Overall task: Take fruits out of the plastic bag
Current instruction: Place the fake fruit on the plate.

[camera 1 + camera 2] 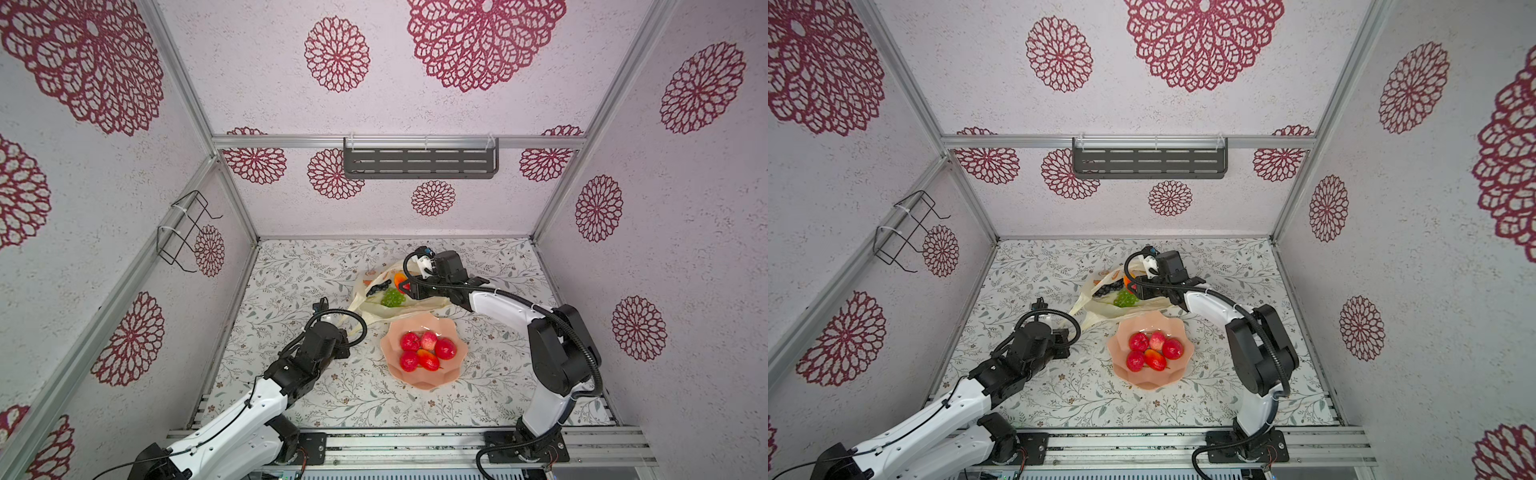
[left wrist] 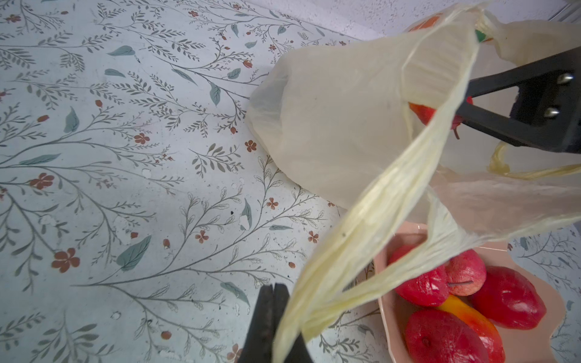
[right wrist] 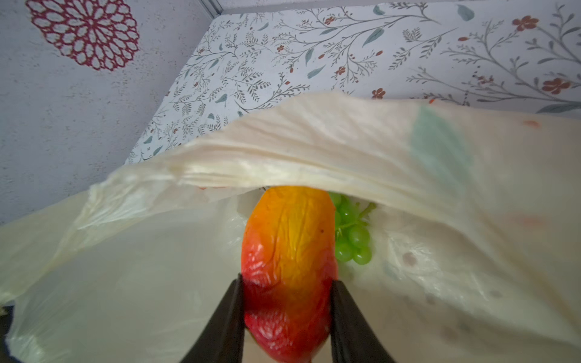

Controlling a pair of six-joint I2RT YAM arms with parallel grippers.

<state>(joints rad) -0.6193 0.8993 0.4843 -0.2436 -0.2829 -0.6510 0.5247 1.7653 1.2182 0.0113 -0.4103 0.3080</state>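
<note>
Five fruits (image 1: 428, 351) (image 1: 1154, 351) (image 2: 456, 314) sat together in the peach-pink scalloped bowl (image 1: 415, 384) (image 1: 1121, 332) (image 2: 382, 301) near the front middle of the floral table (image 1: 291, 291): three round red ones, a paler pinkish one and a red-yellow mango shape; the plastic bag (image 1: 415, 307) (image 1: 1100, 309) (image 2: 330, 125) (image 3: 314, 151) lay just behind the bowl, its cream film crumpled and its mouth turned toward the right arm. More fruit was inside it; in both top views a dark purple grape bunch (image 1: 378, 287) (image 1: 1104, 289) and a green grape bunch (image 1: 392, 298) (image 1: 1125, 298) (image 3: 352, 242) showed through the opening, close beside each other.

The right gripper (image 3: 287, 279) reached into the bag's mouth, and its two black fingers clamped the red end of a mango (image 3: 289, 251) (image 1: 401, 279), one finger on each side; the mango's yellow-orange end pointed deeper into the bag, held clear above the green grapes; a fold of the bag hung over both.

The left gripper (image 2: 274, 292) stood to the left of the bowl with its jaws pressed tight together; one loop handle (image 2: 361, 235) ran taut from beside those jaws up to the bag, so the pinch seemed to be on the bag's handle, though the exact contact was hidden at the picture's edge.
</note>
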